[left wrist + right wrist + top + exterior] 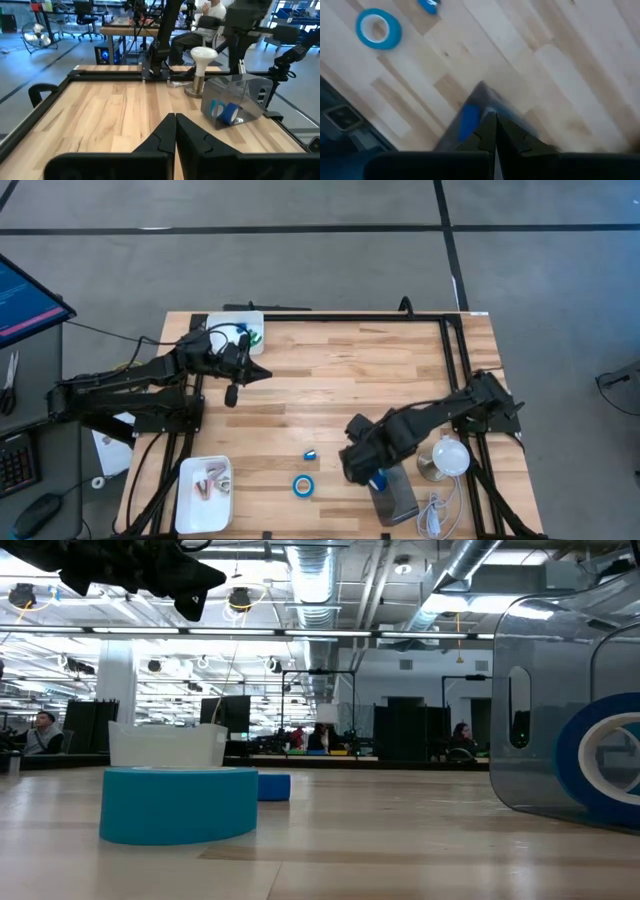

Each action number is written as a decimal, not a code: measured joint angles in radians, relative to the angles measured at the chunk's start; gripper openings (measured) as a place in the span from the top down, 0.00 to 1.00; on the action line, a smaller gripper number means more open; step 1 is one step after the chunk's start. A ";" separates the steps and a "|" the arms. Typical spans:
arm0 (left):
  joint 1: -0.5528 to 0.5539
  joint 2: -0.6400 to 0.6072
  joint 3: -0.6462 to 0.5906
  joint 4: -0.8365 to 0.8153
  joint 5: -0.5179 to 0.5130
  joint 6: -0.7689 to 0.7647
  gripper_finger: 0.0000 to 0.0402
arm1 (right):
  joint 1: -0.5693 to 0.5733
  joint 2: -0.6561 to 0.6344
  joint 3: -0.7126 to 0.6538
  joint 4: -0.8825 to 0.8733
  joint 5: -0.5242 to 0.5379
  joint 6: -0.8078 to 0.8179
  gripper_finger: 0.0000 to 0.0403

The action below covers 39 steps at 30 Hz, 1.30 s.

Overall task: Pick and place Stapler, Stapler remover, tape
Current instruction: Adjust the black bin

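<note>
**Both claws pinched together, tape near the front edge**

Right claw point(372, 478), empty, hovers over a clear bin point(392, 498) holding two tape rolls point(230, 113). Left claw point(262, 370), empty, waits by the far-left tray point(240, 330). One tape roll and a small blue item lie on open table point(330, 395) between.

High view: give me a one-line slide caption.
Right gripper shut above the clear bin; one blue tape roll and a small blue item lie loose on the table.

Grey concrete floor point(300, 205) crossed by dark lines, ceiling pipes point(320, 570) glowing under strip lights, monitor point(25, 300) at nine o'clock.
</note>
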 joint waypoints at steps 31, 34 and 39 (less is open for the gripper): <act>0.000 0.000 -0.001 -0.129 0.000 -0.050 0.99 | 0.037 0.111 0.028 -0.003 -0.250 0.069 0.83; 0.000 0.000 -0.001 -0.130 0.000 -0.050 0.99 | 0.024 0.111 0.028 -0.003 -0.264 0.008 0.79; 0.000 0.000 -0.001 -0.131 0.000 -0.050 0.99 | -0.001 0.111 0.028 -0.002 -0.268 -0.216 0.78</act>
